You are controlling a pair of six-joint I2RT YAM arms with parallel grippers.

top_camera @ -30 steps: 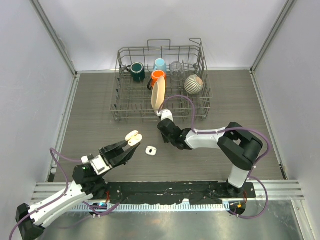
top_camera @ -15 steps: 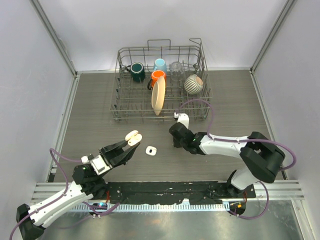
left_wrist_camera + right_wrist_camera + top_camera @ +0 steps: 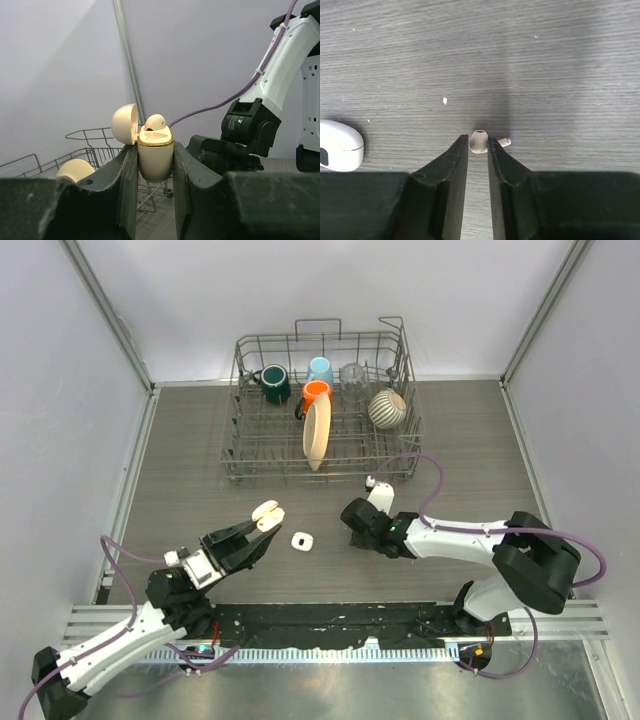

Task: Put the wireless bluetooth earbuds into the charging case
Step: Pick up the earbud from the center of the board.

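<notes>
We find 1 earbud point(image 3: 479, 142) at table point(image 3: 545, 60) level, just beyond the tips of the right jaws, which are opening over it. The white charging case point(image 3: 339, 151) lies on the table nearby, apart from it. The left jaws grip a beige case point(image 3: 155, 162), held clear of the table, lid point(image 3: 125, 124) open, with 1 bud point(image 3: 155, 121) seated inside.

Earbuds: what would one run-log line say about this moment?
left gripper: shut on cream case, lid open, seated earbud inside | right gripper: opening, empty, over second earbud | white case: on table, unheld
</notes>
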